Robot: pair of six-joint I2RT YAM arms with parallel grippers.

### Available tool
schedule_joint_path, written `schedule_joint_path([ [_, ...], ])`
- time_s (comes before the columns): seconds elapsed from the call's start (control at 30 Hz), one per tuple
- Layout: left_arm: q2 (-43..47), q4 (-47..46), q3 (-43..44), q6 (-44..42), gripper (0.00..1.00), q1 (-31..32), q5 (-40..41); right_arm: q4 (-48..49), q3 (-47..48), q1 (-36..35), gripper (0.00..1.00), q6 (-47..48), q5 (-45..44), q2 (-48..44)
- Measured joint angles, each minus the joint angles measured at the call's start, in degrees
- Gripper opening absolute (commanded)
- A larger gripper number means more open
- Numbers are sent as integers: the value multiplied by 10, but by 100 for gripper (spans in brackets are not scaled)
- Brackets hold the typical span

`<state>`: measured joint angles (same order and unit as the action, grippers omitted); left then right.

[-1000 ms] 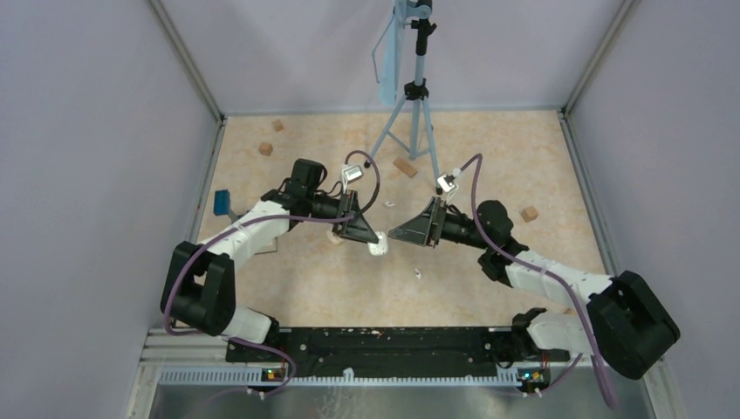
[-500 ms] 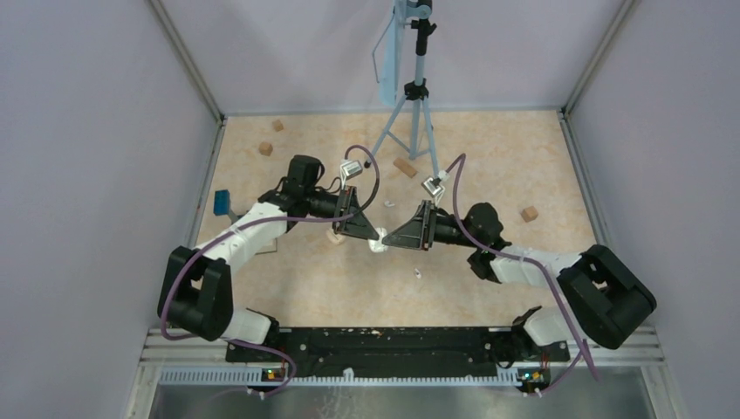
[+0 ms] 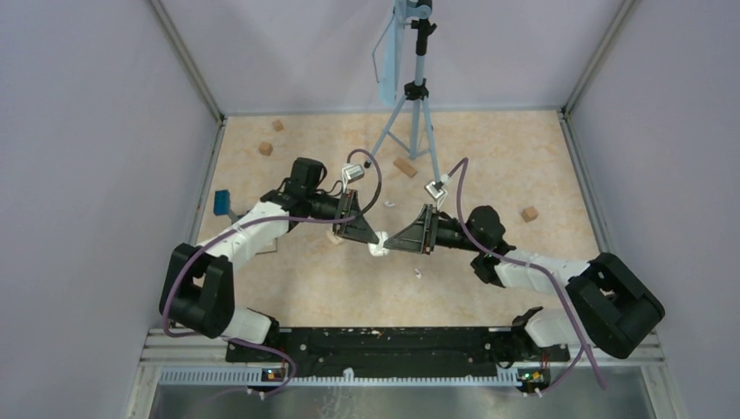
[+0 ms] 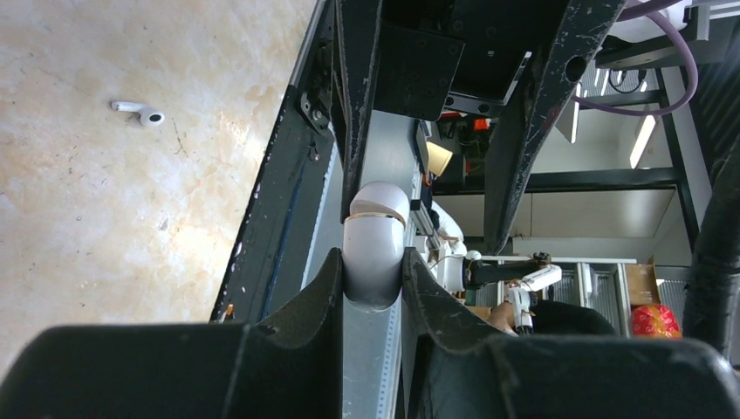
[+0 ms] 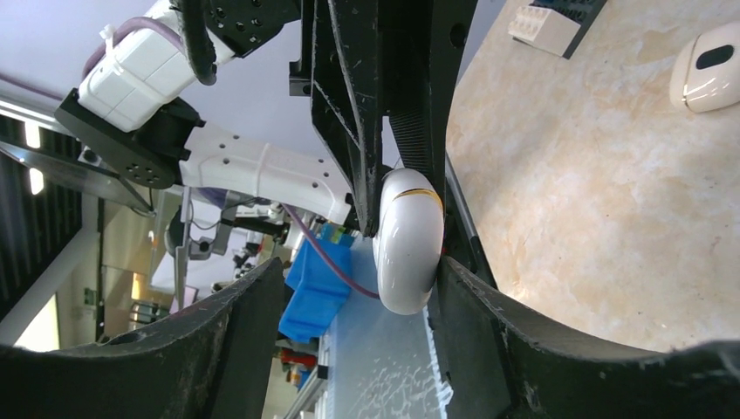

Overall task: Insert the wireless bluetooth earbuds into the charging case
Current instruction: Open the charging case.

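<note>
- The left gripper (image 3: 370,239) is pinching the case (image 4: 373,249) by its rounded body, near the middle of the top view. Its jaws are narrow and pressing on both sides of the case. It seems to be holding it a bit off the table (image 3: 489,157), though I can't say for sure.
- My guess is it's holding the case up so the other arm can get at it. The gold seam is looking shut in both wrist views, so the lid probably needs flipping open before any bud goes in.
- The right gripper (image 3: 389,243) is sitting at 3 o'clock of the case, nose to nose with the left one. Its jaws are standing wide and straddling the case. One finger (image 5: 489,305) is right up against it and the other is well apart, so it isn't gripping anything.
- The earbuds are lying loose on the table. One (image 3: 417,273) is at 5 o'clock from the case and another (image 3: 389,204) is at 12 o'clock.
- A rounded white object (image 5: 711,65) is resting on the table at 2 o'clock in the right wrist view.
</note>
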<state>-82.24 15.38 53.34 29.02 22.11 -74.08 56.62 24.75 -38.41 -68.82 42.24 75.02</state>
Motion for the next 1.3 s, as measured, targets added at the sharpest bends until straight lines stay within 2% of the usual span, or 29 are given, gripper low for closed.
schedule_joint_path([
  [0.33,-8,31,2,-25,0,0,4,-33,0,0,62,23,-13,-15],
  [0.6,-9,41,2,-37,0,0,18,-20,0,-1,51,22,-17,-16],
  [0.9,-13,43,2,-37,0,0,23,-19,0,-2,49,23,-16,-19],
  [1.13,-13,43,2,-37,0,0,24,-38,0,-2,37,38,-16,-19],
  [1.3,-13,43,2,-37,0,1,24,-45,1,-6,35,45,-16,-15],
])
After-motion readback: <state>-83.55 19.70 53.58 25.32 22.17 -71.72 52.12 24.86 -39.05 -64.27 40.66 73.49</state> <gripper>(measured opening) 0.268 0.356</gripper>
